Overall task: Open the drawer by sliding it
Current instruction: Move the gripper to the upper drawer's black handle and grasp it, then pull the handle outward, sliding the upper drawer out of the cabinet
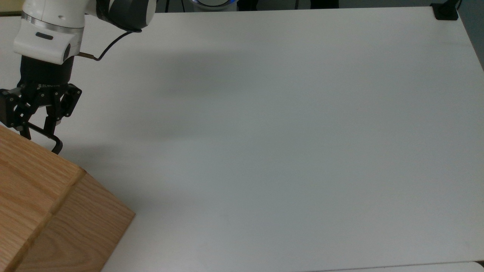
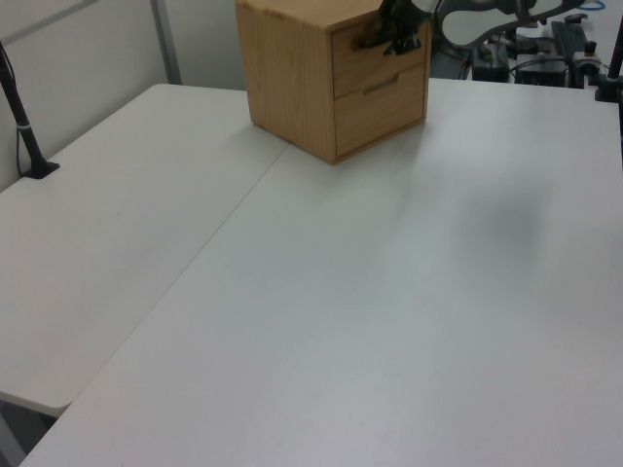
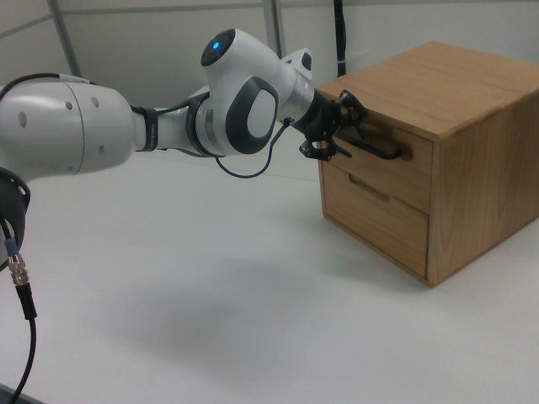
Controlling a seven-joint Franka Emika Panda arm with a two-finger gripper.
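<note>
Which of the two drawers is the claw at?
The upper drawer, with the black bar handle; the claw sits at that bar.

One wooden cabinet [image 3: 438, 151] stands on the white surface [image 1: 287, 143]. It carries two drawers: one upper drawer [image 3: 383, 145] and one lower drawer [image 3: 375, 217]. Only the upper drawer bears a handle, one black bar; the lower drawer has one cut-out finger slot. I have one arm [image 3: 135, 126] and one claw [image 3: 333, 128], and the claw has two fingers [image 1: 48, 122]. One black clamp [image 1: 445, 10] sits at the surface's corner.
</note>
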